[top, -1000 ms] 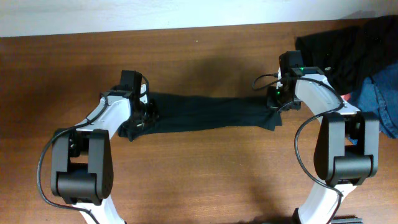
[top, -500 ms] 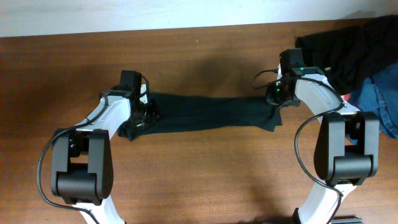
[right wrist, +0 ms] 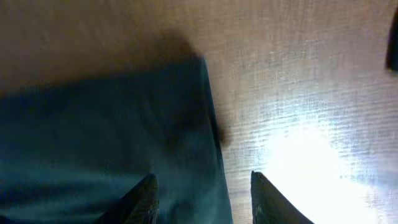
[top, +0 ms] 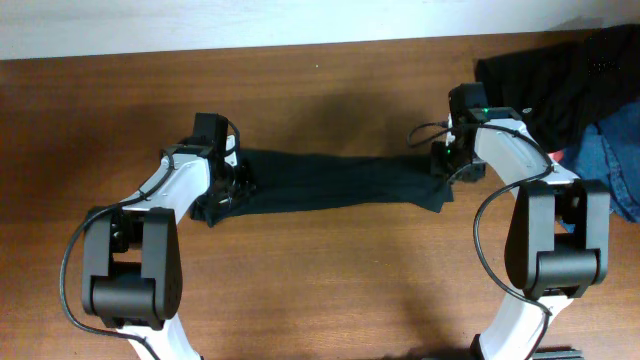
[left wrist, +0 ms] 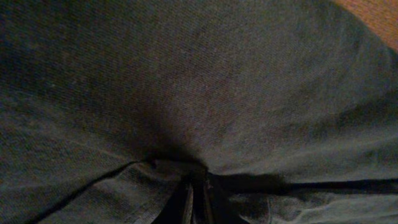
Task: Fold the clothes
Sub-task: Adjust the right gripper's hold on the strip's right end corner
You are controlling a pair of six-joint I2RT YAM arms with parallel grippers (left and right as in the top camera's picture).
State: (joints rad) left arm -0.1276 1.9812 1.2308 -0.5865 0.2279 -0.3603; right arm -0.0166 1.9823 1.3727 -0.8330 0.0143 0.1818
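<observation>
The clothes (top: 330,182), a black T-shirt, lie stretched in a long narrow band across the middle of the wooden table (top: 320,280). My left gripper (top: 232,188) sits on the band's left end, shut on the fabric (left wrist: 186,93), which fills the left wrist view and puckers at the fingertips (left wrist: 198,190). At the band's right end my right gripper (top: 447,165) stands open. In the right wrist view its two fingers (right wrist: 144,198) straddle the shirt's edge (right wrist: 208,143), one over cloth, the other over bare wood, with nothing gripped.
A heap of other garments lies at the back right corner: dark cloth (top: 545,75) and blue denim (top: 612,155), close behind the right arm. The table's far edge (top: 250,50) meets a white wall.
My right gripper has opened and let go of the shirt's right end; the cloth lies where it was. The left arm and its grip have not moved.
</observation>
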